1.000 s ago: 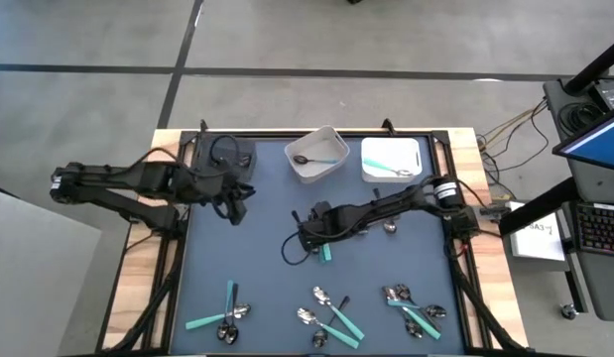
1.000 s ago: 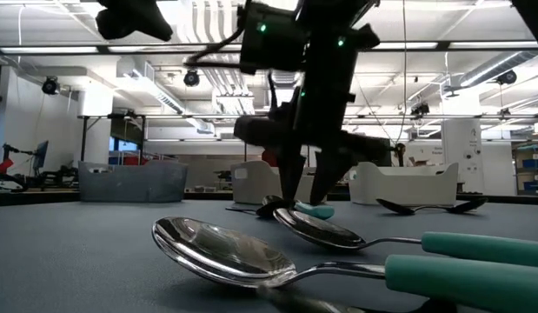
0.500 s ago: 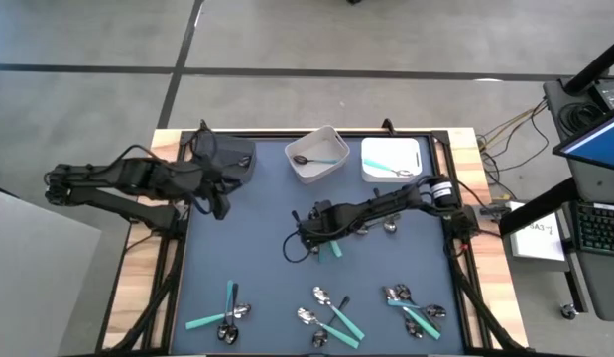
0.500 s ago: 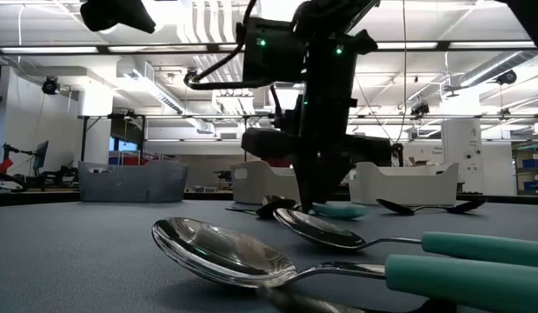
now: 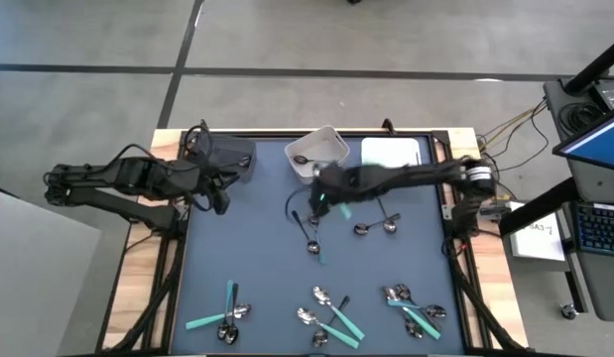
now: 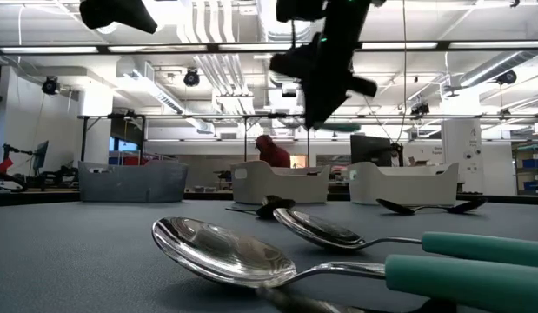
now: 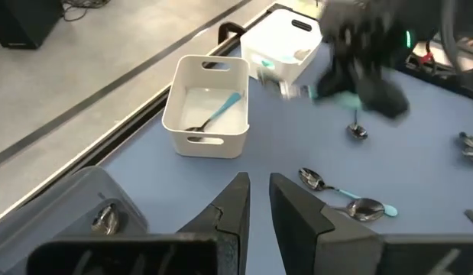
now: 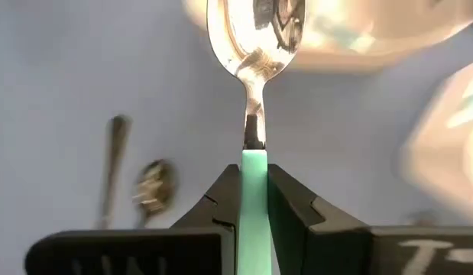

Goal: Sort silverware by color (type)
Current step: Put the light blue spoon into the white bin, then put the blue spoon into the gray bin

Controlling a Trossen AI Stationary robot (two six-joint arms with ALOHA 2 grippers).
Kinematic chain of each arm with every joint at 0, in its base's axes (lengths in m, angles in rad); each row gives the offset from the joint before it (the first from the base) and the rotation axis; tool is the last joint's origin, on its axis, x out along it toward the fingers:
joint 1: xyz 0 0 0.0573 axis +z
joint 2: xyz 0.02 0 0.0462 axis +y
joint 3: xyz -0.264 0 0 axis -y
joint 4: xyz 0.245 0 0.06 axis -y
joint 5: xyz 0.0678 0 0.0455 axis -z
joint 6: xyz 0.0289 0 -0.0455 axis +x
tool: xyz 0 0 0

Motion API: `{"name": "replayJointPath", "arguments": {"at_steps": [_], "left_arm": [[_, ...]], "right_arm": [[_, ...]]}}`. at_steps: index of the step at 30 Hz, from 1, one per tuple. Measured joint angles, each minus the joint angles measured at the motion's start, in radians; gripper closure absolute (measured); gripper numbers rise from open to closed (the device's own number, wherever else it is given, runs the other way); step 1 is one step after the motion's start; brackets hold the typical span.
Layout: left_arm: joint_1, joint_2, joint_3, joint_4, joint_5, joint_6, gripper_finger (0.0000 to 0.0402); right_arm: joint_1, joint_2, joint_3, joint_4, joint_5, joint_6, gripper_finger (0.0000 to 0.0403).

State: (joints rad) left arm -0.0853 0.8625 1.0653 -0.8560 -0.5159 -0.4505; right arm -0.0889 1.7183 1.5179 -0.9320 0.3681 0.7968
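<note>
My right gripper [image 5: 324,190] hangs above the table's middle, just near of two white bins, shut on a teal-handled spoon [image 8: 255,46]. The left white bin [image 5: 319,149] holds a teal-handled spoon [image 7: 221,114]; the right white bin [image 5: 391,152] stands beside it. My left gripper [image 5: 219,203] waits at the table's left, next to the dark grey bin [image 5: 227,157]; its fingers [image 7: 240,202] stand almost together with nothing between them. More silverware lies flat on the mat: clusters along the near edge [image 5: 331,317] and two spoons [image 5: 376,226] at the middle right. My right gripper pinches the spoon's teal handle [image 8: 254,156] between its two fingers, close to the end where the metal neck begins. The fingers slant down and lie along the spoon. The shiny bowl [image 8: 255,34] sticks out ahead of the fingertips, and the spoon is lifted clear of the table.
A dark-handled utensil [image 5: 308,238] lies on the mat below the right gripper. Further clusters lie at the near left [image 5: 227,312] and near right [image 5: 411,307]. The grey bin [image 7: 91,214] holds a utensil. The mat's left half shows bare blue.
My right gripper has shut on the teal-handled spoon where it lay at the table's middle, then risen quickly and swung toward the far edge and the white bins, lifting the spoon clear. My left gripper has drawn back a little toward the table's left edge.
</note>
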Motion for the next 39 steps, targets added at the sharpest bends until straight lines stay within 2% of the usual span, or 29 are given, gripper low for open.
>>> {"name": "replayJointPath", "arguments": {"at_steps": [5, 10, 16, 19, 23, 26, 28, 33, 39], "left_arm": [[0.001, 0.037, 0.0, 0.009, -0.003, 0.025, 0.0365], [0.002, 0.093, 0.0, 0.064, -0.074, 0.011, 0.0365], [0.005, 0.158, 0.0, 0.131, -0.08, -0.008, 0.0365], [0.006, 0.178, 0.0, 0.143, -0.117, -0.058, 0.0365], [0.006, 0.181, 0.0, 0.141, -0.222, -0.141, 0.0365], [0.007, 0.179, 0.0, 0.14, -0.231, -0.161, 0.0365], [0.007, 0.179, 0.0, 0.136, -0.203, -0.162, 0.0365], [0.006, 0.18, 0.0, 0.097, -0.054, -0.171, 0.0365], [0.007, 0.208, 0.0, 0.009, -0.012, -0.188, 0.0356]], "right_arm": [[-0.148, -0.079, 0.0, -0.151, 0.011, -0.238, 0.0372], [-0.298, -0.082, -0.004, -0.282, 0.042, -0.414, 0.0372], [-0.423, -0.052, -0.055, -0.296, 0.052, -0.579, 0.0372], [-0.459, -0.042, -0.089, -0.294, 0.052, -0.624, 0.0372], [-0.482, -0.04, -0.127, -0.292, 0.053, -0.642, 0.0355], [-0.485, -0.041, -0.144, -0.292, 0.053, -0.644, 0.032], [-0.485, -0.043, -0.144, -0.292, 0.057, -0.651, 0.0299], [-0.485, -0.052, -0.139, -0.304, 0.111, -0.6, 0.0264], [-0.463, -0.087, -0.114, -0.33, 0.055, -0.415, 0.0255]]}}
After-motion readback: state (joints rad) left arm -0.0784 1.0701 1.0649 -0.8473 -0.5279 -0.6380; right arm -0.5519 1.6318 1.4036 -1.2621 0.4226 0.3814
